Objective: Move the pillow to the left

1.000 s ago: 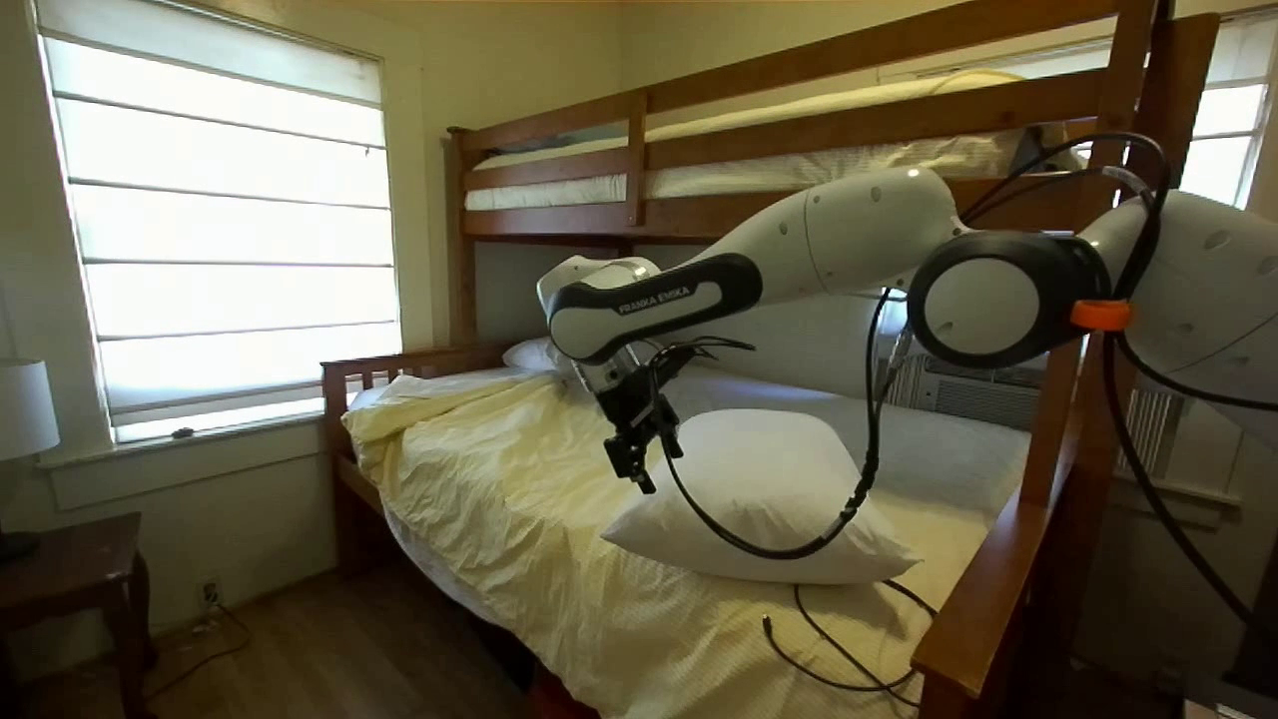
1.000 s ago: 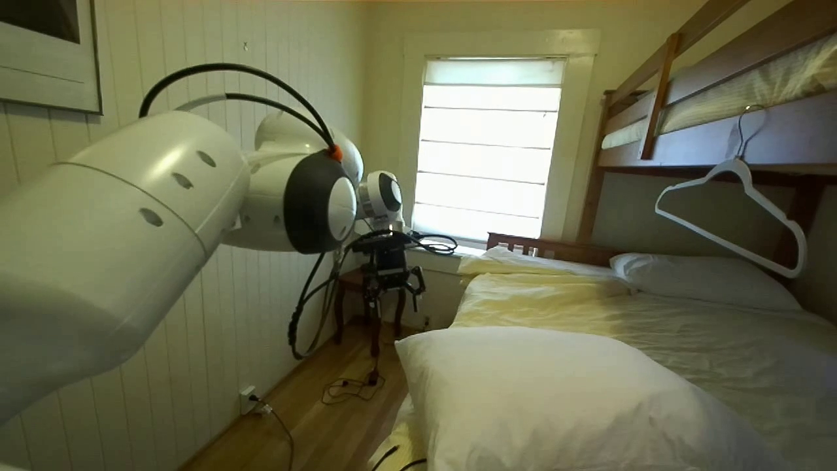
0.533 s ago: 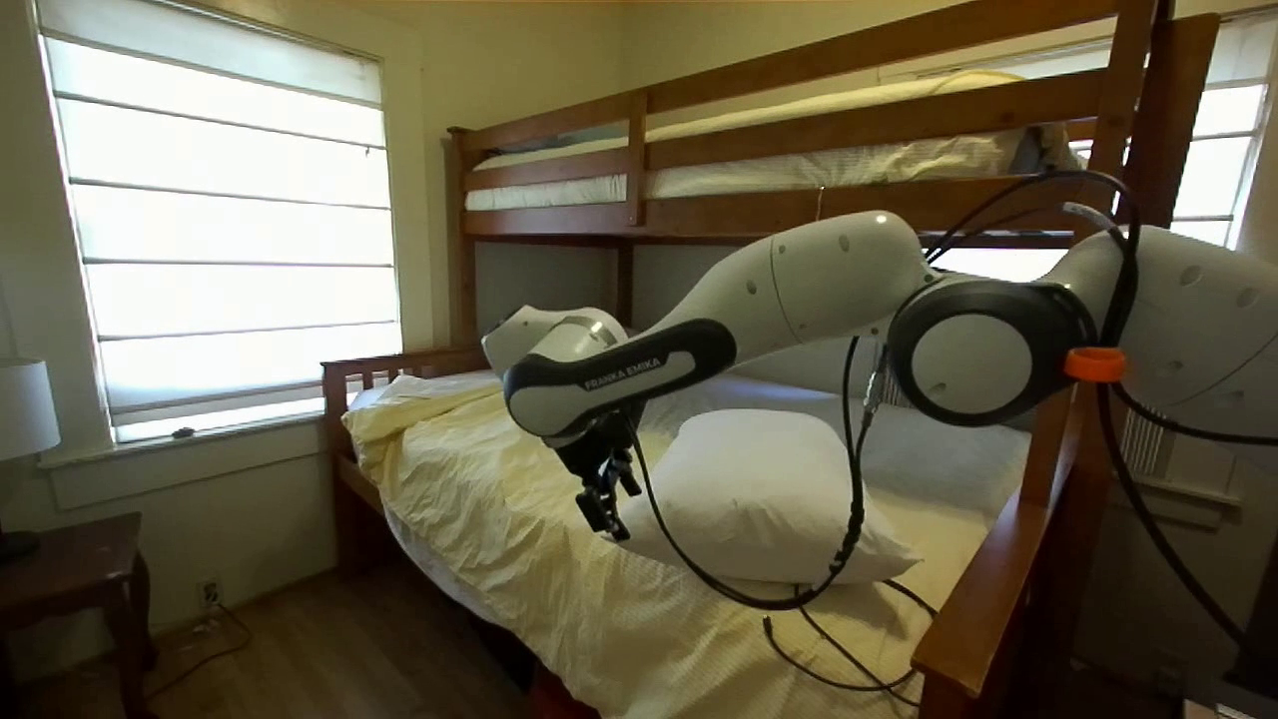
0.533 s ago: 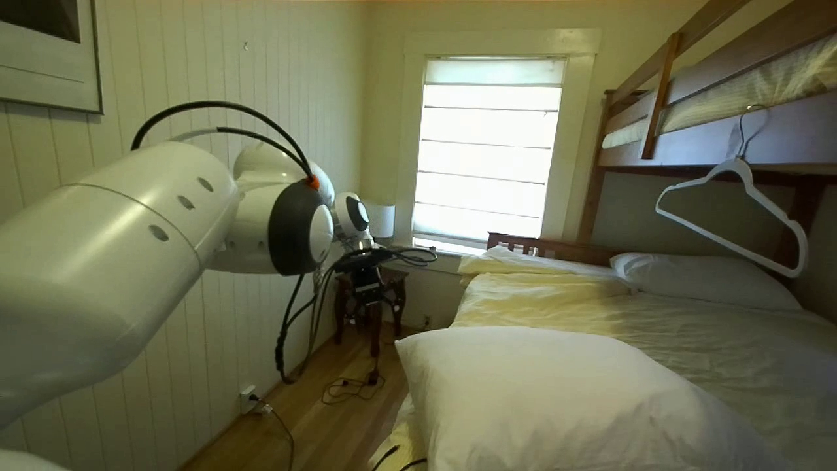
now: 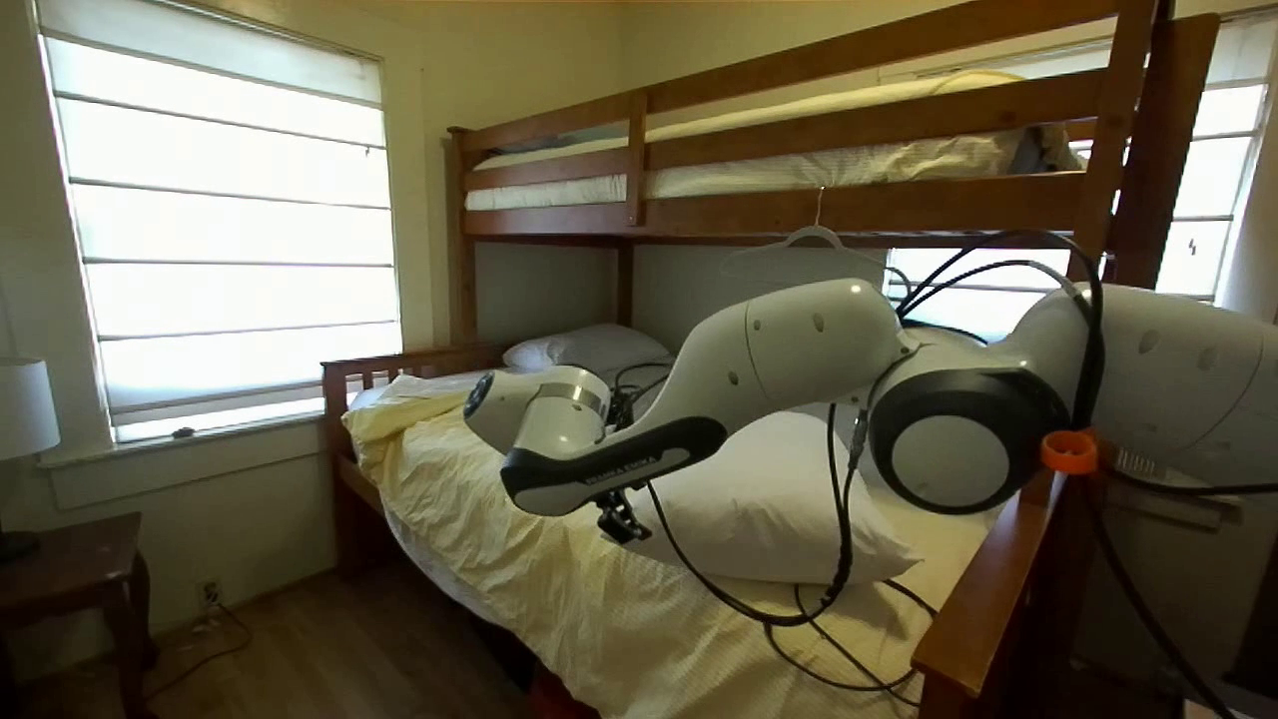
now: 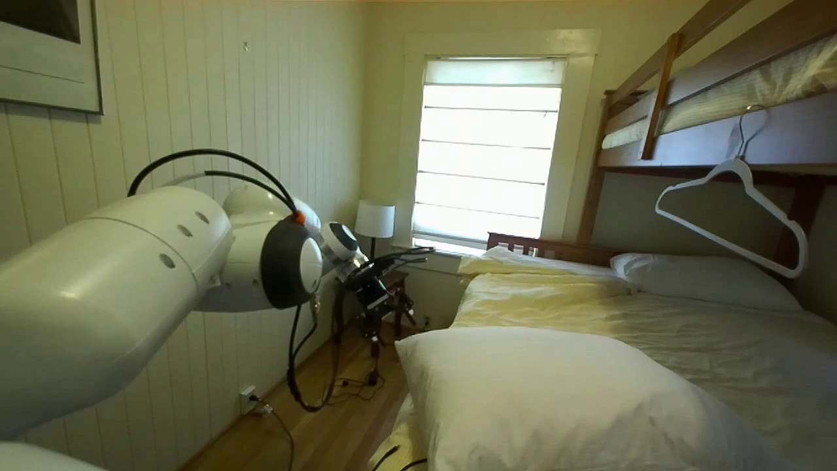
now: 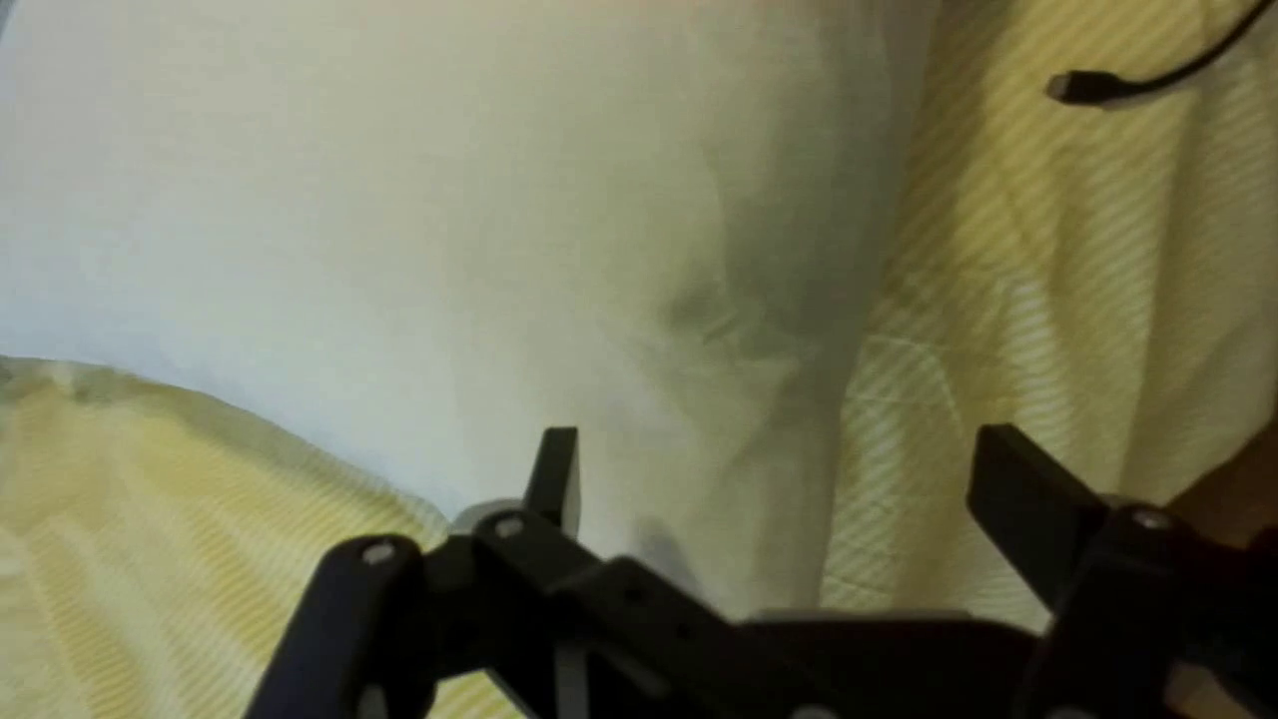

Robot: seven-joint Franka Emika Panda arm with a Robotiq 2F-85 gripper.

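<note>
Lower and closer, but no grip yet

The white-and-black jointed robot arm (image 5: 799, 335) has sunk over the last second; its forearm and wrist sit lower in both exterior views, and the black two-fingered gripper (image 7: 774, 474) has come down tilted near the large, plump, white rectangular pillow (image 5: 764, 509); the pillow itself has not moved; it lies on the yellow ribbed cloth bedcover (image 5: 559, 559), low and right of centre in an exterior view (image 5: 764, 509), with the gripper showing at its left end.

The gripper's jaws stand spread wide and hold nothing; in the wrist view the pillow fills the upper left and centre, tapering down towards the gap between them; the left-hand finger overlaps its white fabric, the right-hand one shows against the bedcover; whether either touches cannot be told.

The change reads as an approach to a corner, so the move to the left has probably not begun; the next step likely calls for settling lower and closing on a fold of case; a finger might only dent the plump side or slide off; the slim black cable plug (image 7: 1090, 88), upper right of that frame, is best avoided.
</note>
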